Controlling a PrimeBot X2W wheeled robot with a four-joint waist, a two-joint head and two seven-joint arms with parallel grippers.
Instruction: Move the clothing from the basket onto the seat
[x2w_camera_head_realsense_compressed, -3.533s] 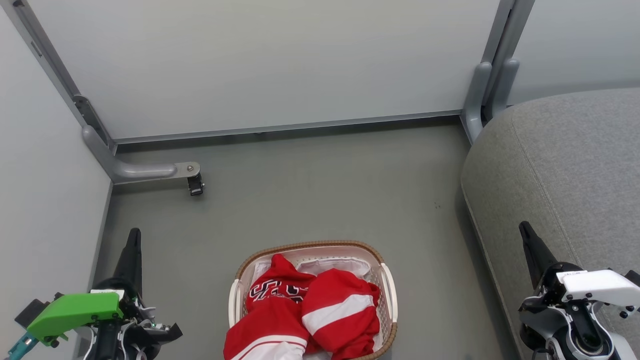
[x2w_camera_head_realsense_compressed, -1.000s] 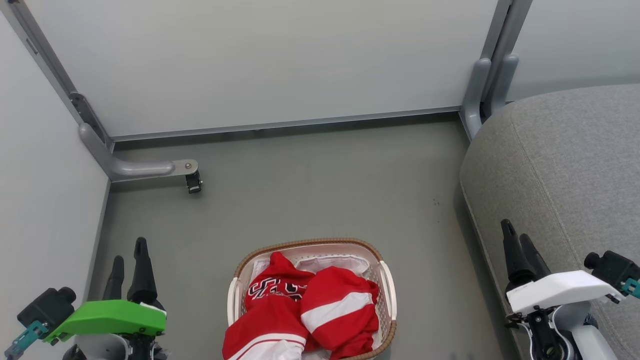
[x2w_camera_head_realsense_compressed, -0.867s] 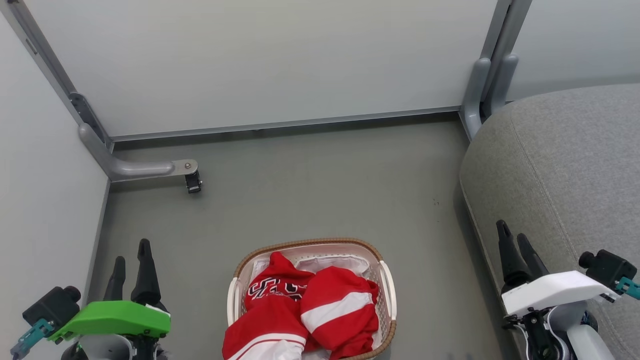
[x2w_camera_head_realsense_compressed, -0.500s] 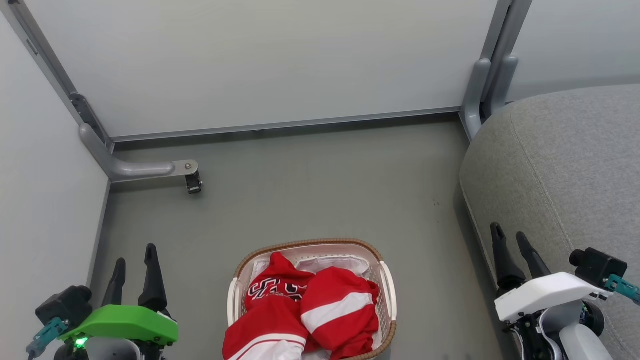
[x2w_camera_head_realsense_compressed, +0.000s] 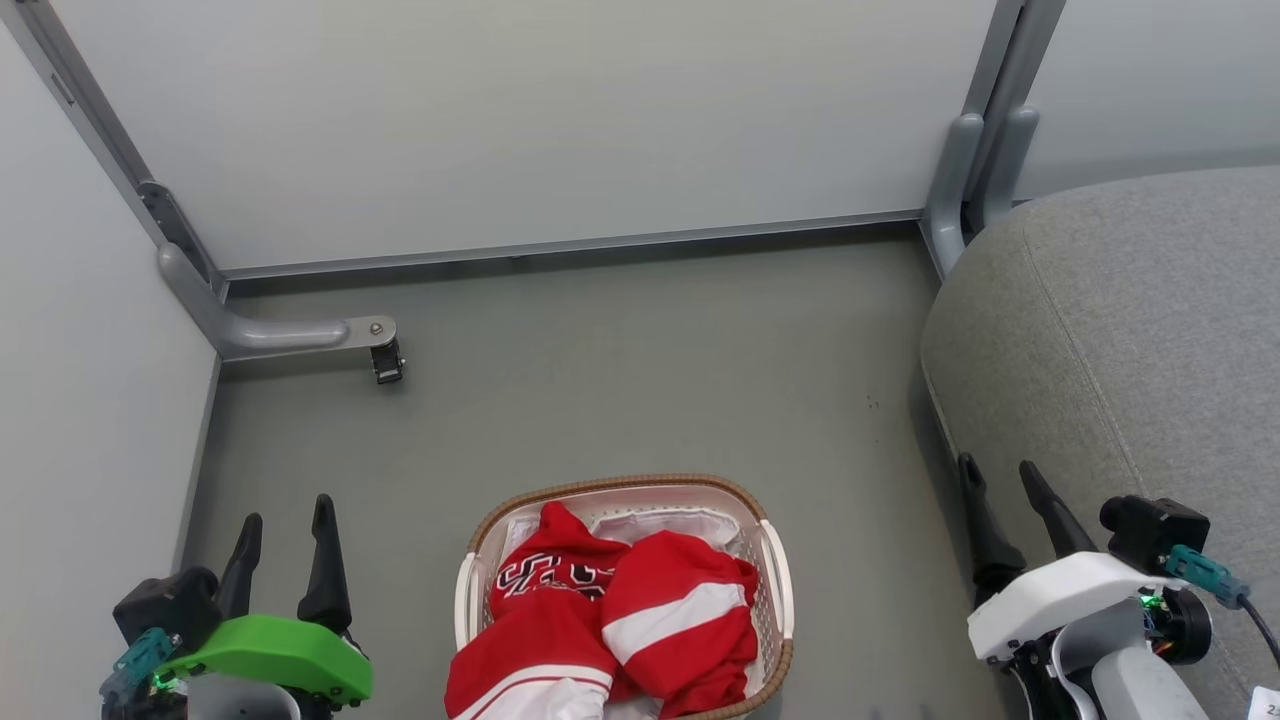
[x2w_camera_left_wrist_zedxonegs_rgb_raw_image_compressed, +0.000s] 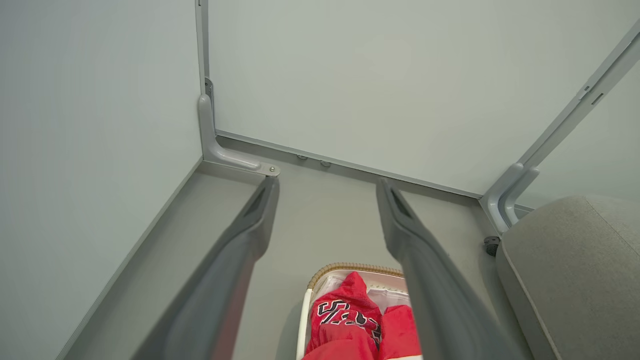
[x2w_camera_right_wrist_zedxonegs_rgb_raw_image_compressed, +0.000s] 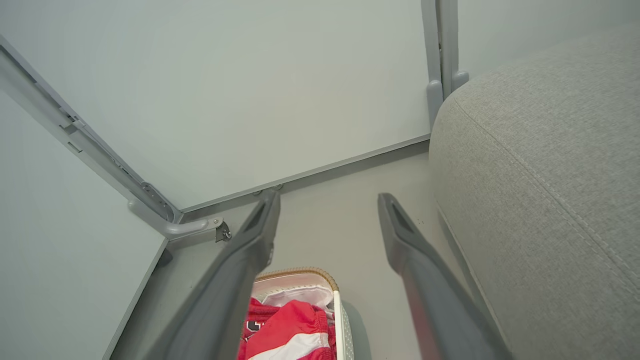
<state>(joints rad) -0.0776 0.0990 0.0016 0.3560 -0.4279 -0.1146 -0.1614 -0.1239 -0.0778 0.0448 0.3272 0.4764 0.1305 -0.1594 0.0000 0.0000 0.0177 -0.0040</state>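
Red clothing lies heaped in the basket as before, one fold draping over its near rim. Since the earlier frames both arms have edged inward. The left tool and right tool now stand spread wide and empty. Bare floor lies open beyond the basket. The rounded edge of the seat runs just beside the right tool.
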